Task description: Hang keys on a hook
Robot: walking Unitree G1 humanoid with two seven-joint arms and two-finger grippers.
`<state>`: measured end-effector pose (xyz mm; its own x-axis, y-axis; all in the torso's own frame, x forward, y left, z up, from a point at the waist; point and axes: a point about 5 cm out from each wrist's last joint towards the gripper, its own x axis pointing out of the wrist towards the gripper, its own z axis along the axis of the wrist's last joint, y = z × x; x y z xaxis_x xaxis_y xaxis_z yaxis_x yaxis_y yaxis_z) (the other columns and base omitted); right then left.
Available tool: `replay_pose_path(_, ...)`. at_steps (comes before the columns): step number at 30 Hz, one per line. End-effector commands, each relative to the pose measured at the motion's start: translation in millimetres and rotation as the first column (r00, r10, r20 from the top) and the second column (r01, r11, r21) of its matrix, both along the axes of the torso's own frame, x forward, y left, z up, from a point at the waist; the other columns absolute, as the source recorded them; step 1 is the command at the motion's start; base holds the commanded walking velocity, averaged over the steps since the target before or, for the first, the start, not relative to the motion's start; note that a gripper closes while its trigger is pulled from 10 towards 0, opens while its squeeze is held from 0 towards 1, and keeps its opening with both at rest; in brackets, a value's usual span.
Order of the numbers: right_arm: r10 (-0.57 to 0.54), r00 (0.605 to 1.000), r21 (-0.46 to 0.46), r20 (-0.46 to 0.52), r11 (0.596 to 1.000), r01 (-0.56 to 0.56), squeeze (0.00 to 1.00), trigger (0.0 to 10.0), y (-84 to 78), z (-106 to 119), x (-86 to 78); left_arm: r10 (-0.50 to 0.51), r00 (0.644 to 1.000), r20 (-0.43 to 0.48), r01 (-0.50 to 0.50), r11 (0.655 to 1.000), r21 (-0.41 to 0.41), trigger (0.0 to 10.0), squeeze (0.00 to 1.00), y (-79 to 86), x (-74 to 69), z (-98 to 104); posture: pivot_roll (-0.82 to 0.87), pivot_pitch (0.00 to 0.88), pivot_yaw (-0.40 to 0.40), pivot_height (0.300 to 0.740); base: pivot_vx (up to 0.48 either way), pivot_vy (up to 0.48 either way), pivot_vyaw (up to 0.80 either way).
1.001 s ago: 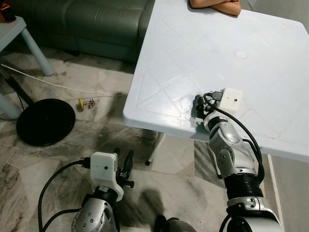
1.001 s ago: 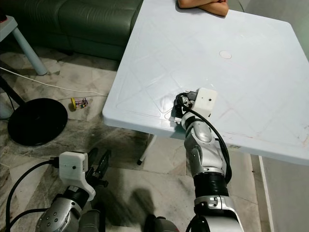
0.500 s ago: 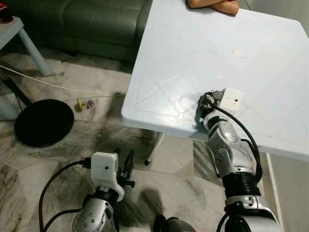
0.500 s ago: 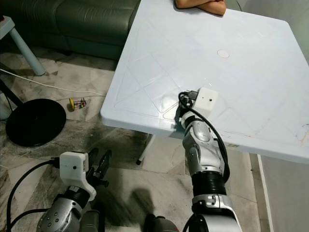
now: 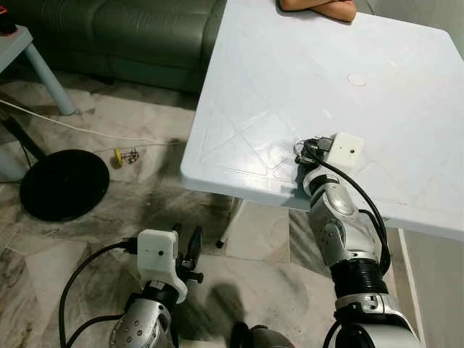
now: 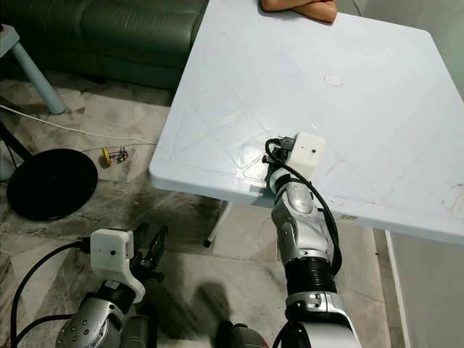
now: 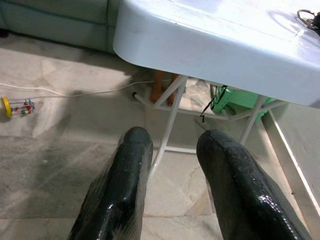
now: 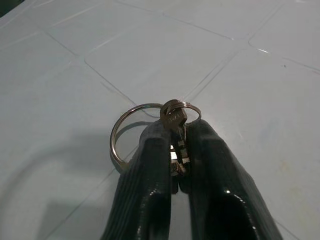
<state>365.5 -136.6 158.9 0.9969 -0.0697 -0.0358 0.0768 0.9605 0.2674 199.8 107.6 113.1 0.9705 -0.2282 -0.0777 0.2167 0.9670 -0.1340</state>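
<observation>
The right gripper (image 8: 176, 165) was over the near part of the white table (image 5: 290, 80), close to its front edge. Its two black fingers (image 8: 150, 170) were closed on the keys (image 8: 173, 125), pinching the blade of a key between them. The big key ring (image 8: 131, 131) hung out in front of the fingertips, just above the table top; whether it touched the surface or was already lifted a little, I could not tell for sure, though a shadow lay under it.

The left gripper (image 7: 170, 150) was held low, in front of the table and about level with its top, with its fingers apart and nothing between them. Below it were the marble floor (image 5: 87, 210), a white cable (image 5: 72, 127) and a small yellow toy (image 5: 125, 156). A green sofa (image 5: 123, 29) stood behind, and a person's arm (image 5: 319, 9) rested on the far edge of the table.

As I judge it, the first part of the task was done: the keys were taken in a firm grip. The rest was not yet done. I could not make out a hook, so the robot would probably need to lift the keys, go to the hook, and slip the ring over it.
</observation>
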Motion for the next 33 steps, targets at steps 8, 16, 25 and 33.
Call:
replay_pose_path(8, -0.005, 1.0, 0.026, 0.027, 1.0, 0.005, 0.0, 0.0, -1.0, -1, -0.9, 0.0, 1.0, 0.004, 0.0, 1.0, 0.0, 10.0, 0.0, -4.3, -2.5, 0, 0.18, 0.251, -0.138, 0.74, 0.0, 0.0, 0.0)
replay_pose_path(16, -0.007, 0.996, 0.098, 0.087, 0.995, -0.002, 0.0, 0.0, -7.6, 17, 0.8, 0.0, 1.0, 0.011, 0.0, 1.0, 0.001, 10.0, 0.0, -4.8, 1.7, 0, 0.18, 0.243, -0.136, 0.74, 0.0, 0.0, 0.0)
replay_pose_path(25, -0.031, 0.972, 0.101, 0.232, 0.995, 0.008, 0.0, 0.0, -20.6, 59, 1.3, 0.027, 0.999, 0.042, -0.026, 1.0, -0.016, 10.0, 0.0, -6.2, 17.4, 3, 0.15, 0.221, -0.132, 0.74, 0.0, 0.0, 0.0)
replay_pose_path(33, 0.008, 0.929, 0.041, 0.371, 0.999, -0.025, 0.0, 0.0, -30.0, 85, -10.7, 0.113, 0.988, 0.104, -0.099, 0.986, -0.132, 10.0, 0.0, 2.2, 46.9, 22, 0.15, 0.193, -0.134, 0.74, 0.0, 0.0, 0.0)
